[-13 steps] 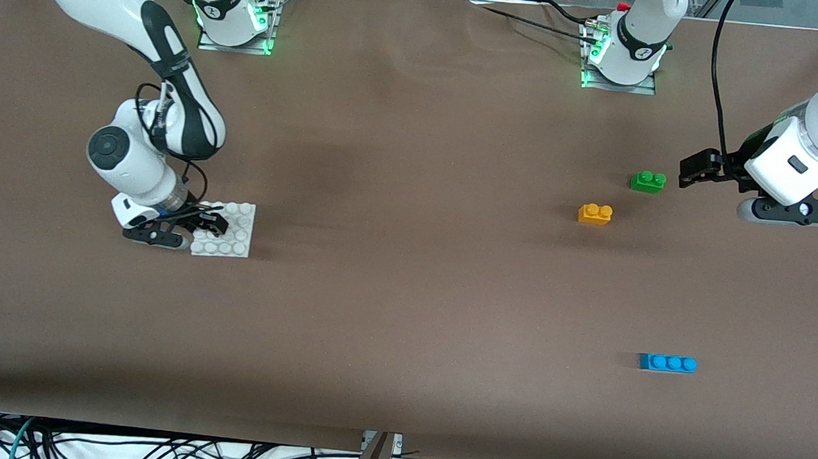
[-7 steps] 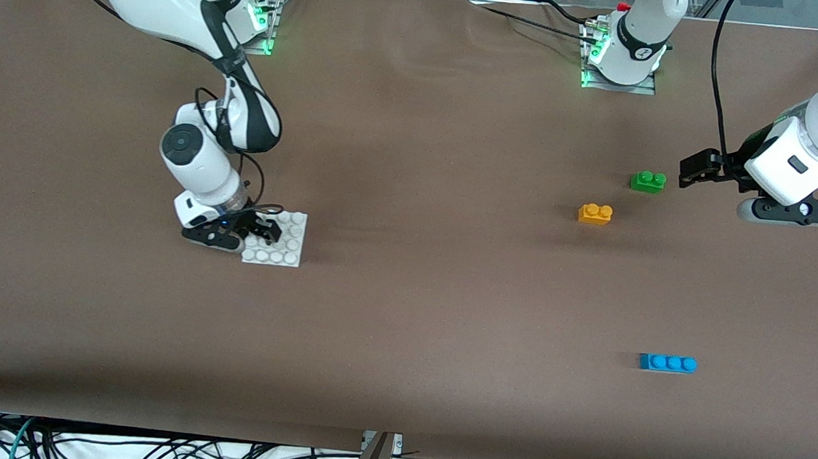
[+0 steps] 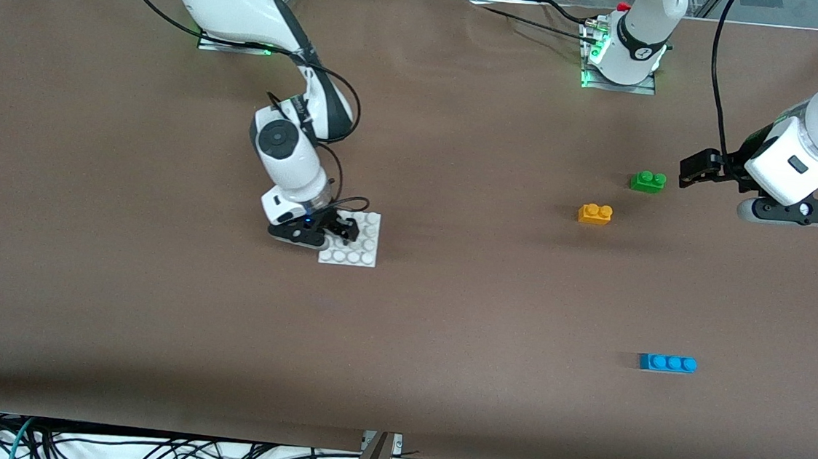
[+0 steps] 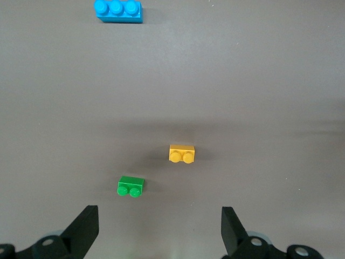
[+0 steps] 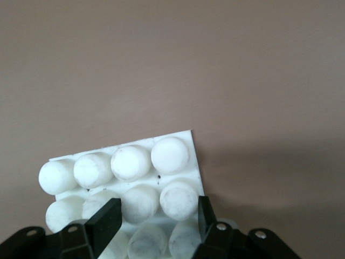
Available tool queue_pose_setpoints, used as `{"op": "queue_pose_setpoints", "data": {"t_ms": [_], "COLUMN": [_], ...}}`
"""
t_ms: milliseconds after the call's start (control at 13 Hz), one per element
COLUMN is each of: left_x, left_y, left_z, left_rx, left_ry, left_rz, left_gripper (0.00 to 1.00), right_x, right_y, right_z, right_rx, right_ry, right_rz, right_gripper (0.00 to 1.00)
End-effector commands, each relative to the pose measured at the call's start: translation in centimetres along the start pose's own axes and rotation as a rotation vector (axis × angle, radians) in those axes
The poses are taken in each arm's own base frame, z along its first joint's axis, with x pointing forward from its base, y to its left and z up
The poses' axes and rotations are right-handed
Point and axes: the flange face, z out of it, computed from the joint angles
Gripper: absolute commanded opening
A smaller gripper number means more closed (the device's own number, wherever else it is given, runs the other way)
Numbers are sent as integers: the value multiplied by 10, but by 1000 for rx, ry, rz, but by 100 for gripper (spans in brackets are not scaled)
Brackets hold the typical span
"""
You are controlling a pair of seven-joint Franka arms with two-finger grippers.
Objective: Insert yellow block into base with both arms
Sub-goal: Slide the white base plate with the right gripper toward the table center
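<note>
The base [image 3: 357,244] lies flat on the tabletop [image 3: 441,378] near its middle, with the right gripper [image 3: 332,229] clamped on its edge. Well apart, toward the left arm's end, sits the yellow block [image 3: 595,213]; the green brick [image 3: 648,181] lies just beside it, farther from the front camera. The blue brick [image 3: 668,363] lies nearer the camera. The left gripper [image 3: 705,170], jaws apart, hangs beside the green brick.

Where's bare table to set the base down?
Bare table runs between the base, shut in the right gripper, and the yellow block. It is clear of the green brick near the open left gripper.
</note>
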Motion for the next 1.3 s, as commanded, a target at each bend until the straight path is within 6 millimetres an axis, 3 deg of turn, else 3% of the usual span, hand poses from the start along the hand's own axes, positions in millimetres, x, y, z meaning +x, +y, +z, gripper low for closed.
{"op": "queue_pose_setpoints", "data": {"t_ms": [0,384,614,767,844,920,997,1227], "left_x": [1,1,1,1,1,1,1,1], "left_y": [1,1,0,0,0,1,1,1], "left_z": [-6,-6,-7,-6,-6,-6,-6,-6], "left_rx": [-41,-41,-40,-40,-40,-41,-41,-41], "left_ry": [0,0,1,0,0,0,0,0], "left_rz": [-2,-2,-2,-2,-2,-2,-2,-2], "left_gripper": [100,100,100,100,100,100,100,100], "right_x": [-38,-98,-120,-104,-89,-68,-37,44], "right_y": [-50,-133,-152,-148,-153,-161,-166,-146], "right_z": [38,36,32,24,10,-9,-37,-120], "right_rx": [17,54,70,58,40,10,-17,-93], "right_ry": [-22,0,-3,11,9,-3,-22,-95], "right_rz": [41,74,62,66,75,86,115,183], "right_gripper": [64,64,65,67,77,85,99,100]}}
